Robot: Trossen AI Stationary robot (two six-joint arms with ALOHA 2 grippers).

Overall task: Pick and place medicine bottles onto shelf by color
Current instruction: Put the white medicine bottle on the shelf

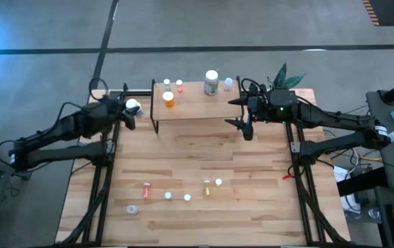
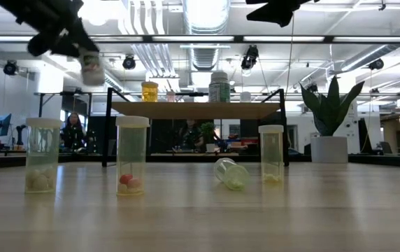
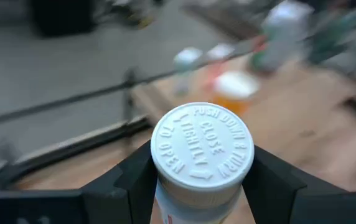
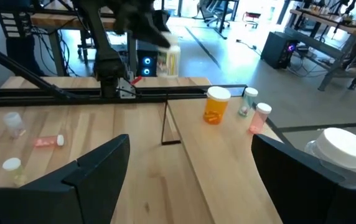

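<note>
My left gripper is shut on a white-capped medicine bottle, high above the table's left edge, just left of the shelf. In the low view this bottle hangs at the upper left. The shelf, a light-wood board on black legs, carries an orange bottle, two small ones, a large white-capped one and another small one. My right gripper hovers open over the shelf's right end, holding nothing. My left gripper pinches the bottle between its two fingers, on opposite sides just under the white cap. The fingers come from the table's left, slanting a little downward. The bottle is lifted clear, roughly upright with its cap up.
Several small bottles stand or lie on the table's near half: a pink one on its side, clear ones, one near the front left. A potted plant stands at the far right corner.
</note>
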